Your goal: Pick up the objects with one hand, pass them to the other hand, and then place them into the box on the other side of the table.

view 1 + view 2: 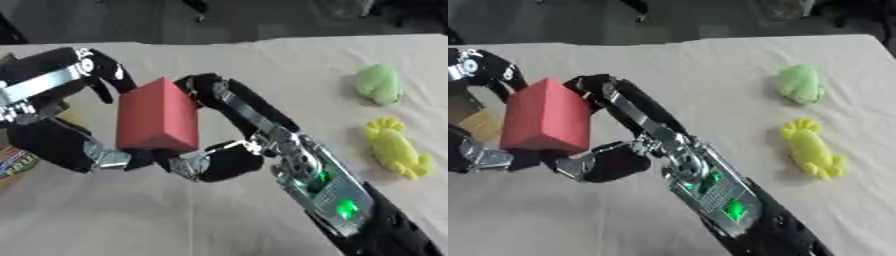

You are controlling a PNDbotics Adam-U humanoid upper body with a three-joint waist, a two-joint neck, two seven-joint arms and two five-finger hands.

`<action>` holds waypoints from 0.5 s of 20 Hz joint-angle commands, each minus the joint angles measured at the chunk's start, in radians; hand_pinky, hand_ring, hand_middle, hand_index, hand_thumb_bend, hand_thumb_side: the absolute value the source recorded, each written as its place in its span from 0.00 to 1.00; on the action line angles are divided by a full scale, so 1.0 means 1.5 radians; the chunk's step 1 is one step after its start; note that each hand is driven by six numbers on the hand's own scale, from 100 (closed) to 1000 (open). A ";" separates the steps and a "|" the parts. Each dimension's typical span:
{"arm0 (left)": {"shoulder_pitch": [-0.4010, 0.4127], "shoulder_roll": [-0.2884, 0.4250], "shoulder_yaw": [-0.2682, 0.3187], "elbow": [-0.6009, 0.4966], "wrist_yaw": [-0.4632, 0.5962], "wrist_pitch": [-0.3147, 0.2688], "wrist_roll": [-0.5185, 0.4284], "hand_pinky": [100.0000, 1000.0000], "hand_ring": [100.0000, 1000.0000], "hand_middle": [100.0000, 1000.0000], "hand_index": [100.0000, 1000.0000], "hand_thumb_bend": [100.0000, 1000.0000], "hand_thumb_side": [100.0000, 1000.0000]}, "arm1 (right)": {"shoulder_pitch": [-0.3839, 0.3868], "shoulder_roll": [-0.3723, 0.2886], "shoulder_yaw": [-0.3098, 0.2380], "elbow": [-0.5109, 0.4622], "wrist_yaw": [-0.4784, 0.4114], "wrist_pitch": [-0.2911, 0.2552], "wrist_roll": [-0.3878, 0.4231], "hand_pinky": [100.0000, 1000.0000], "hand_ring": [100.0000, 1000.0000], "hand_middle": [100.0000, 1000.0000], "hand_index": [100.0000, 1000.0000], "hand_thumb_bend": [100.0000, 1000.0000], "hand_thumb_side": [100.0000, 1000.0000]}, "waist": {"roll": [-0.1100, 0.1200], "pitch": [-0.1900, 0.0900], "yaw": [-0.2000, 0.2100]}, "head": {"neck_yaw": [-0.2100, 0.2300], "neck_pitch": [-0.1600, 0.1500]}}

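Your right hand (229, 131) comes in from the lower right and has its fingers and thumb curled round the red rectangular foam-like block (157, 116) — fingers over the block's upper right edge, thumb under its lower right corner. The block is held upright above the beige cloth-covered surface (219, 220), at the left of centre.

Your left hand (61, 125) is on the same block from the left: curled fingers over its top left corner, thumb meeting its bottom edge. Both hands are grasping the block at once.

Well apart on the right side of the surface lie a pale green soft plush toy (800, 84) and, nearer you, a yellow soft plush toy with splayed ends (811, 148) — neither touched, a gap between them.

At the far left edge a tan cardboard box (476, 122) shows behind the left hand; its inside is hidden.
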 commanded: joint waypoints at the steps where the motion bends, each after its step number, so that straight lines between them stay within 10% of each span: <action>1: -0.007 0.014 0.009 0.003 0.002 0.006 0.015 0.63 0.69 0.48 0.45 0.21 0.25 | -0.010 0.003 0.007 -0.013 -0.009 -0.005 0.007 0.70 0.49 0.44 0.54 0.15 0.05 | 0.002 -0.010 -0.001 | -0.001 -0.004; 10: -0.006 0.017 0.010 0.006 0.001 0.016 0.037 0.60 0.65 0.44 0.37 0.24 0.23 | -0.012 0.001 0.006 -0.010 -0.008 -0.010 0.013 0.73 0.52 0.47 0.58 0.24 0.10 | 0.001 -0.009 0.000 | -0.001 -0.003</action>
